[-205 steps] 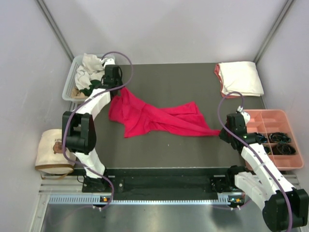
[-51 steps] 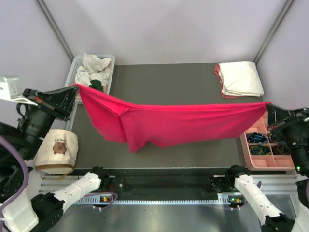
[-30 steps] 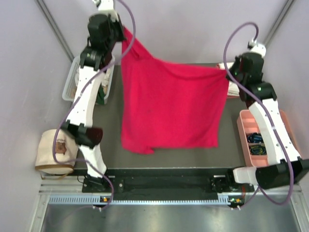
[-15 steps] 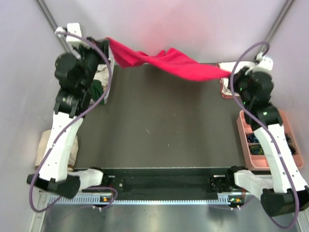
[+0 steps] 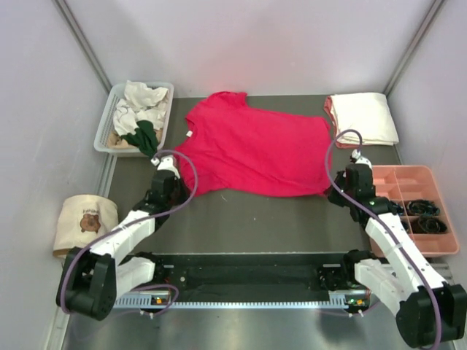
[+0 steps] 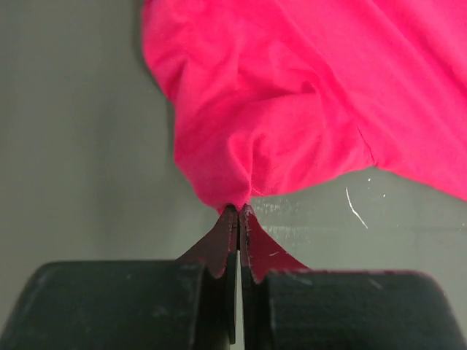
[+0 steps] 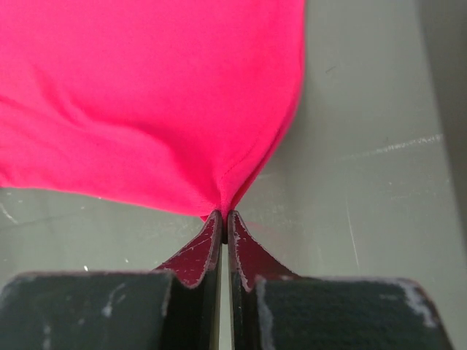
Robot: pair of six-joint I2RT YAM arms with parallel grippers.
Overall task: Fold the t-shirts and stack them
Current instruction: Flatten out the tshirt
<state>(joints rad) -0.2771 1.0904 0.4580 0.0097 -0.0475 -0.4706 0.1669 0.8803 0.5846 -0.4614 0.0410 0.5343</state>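
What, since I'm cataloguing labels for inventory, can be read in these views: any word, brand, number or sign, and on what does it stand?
No text can be read in any view.
Beige bag: any lettering by its bear print is too small to read.
Red t-shirt: its white neck label is too small to read.
Wrist views: no writing shows.

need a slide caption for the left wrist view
The left gripper pinches a bunched edge of the red t-shirt, spread on the grey table.
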